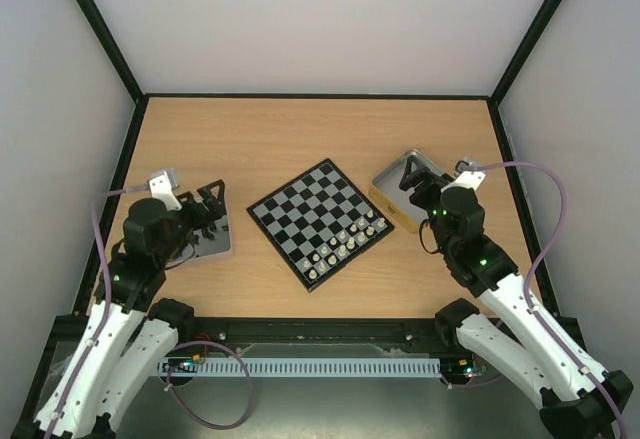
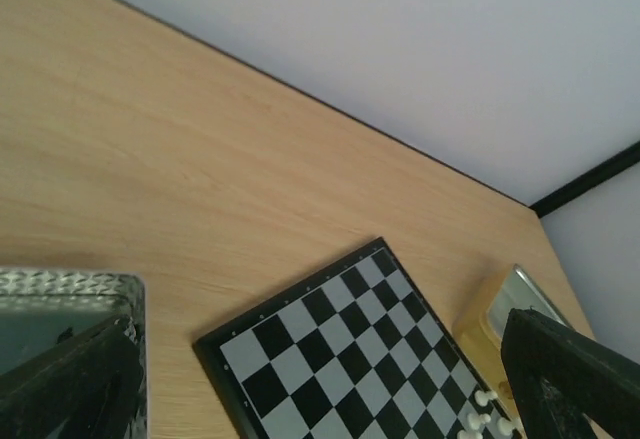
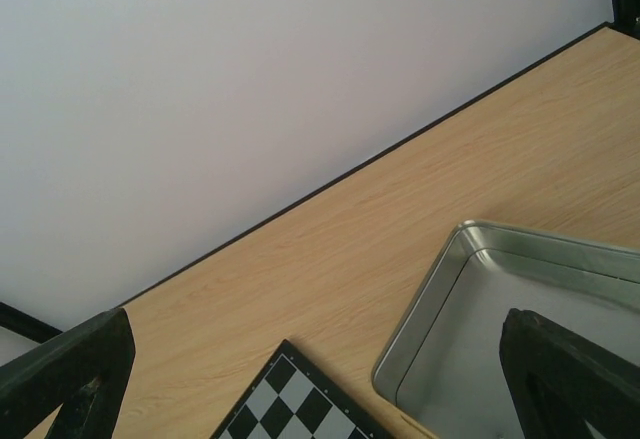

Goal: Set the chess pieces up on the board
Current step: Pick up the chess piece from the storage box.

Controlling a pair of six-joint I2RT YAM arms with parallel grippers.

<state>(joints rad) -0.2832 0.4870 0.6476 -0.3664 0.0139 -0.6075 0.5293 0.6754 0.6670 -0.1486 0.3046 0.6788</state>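
Wooden desk (image 1: 300, 139), walled in on three sides, arm bases at the near edge.

Left arm (image 1: 140, 249) is folded over the near-left part of the desk. Right arm (image 1: 480, 259) reaches toward the right side.

Board (image 1: 320, 221) lies mid-desk, turned corner-on like a diamond, between the two tins and touching neither.

Left tin (image 1: 222, 247), silvery, sits left of the board under the left arm's wrist. Right tin (image 1: 392, 181), with yellowish sides and a silvery inside, sits just right of the board.

Left fingers (image 2: 565, 374) are spread wide and released, nothing between them, above the left tin. Right fingers (image 3: 565, 379) are likewise spread wide and released, over the right tin.

White chess pieces (image 1: 345, 241) stand on the board in two rows along its near-right edge. They are too small to tell apart by type. Black pieces cannot be made out.
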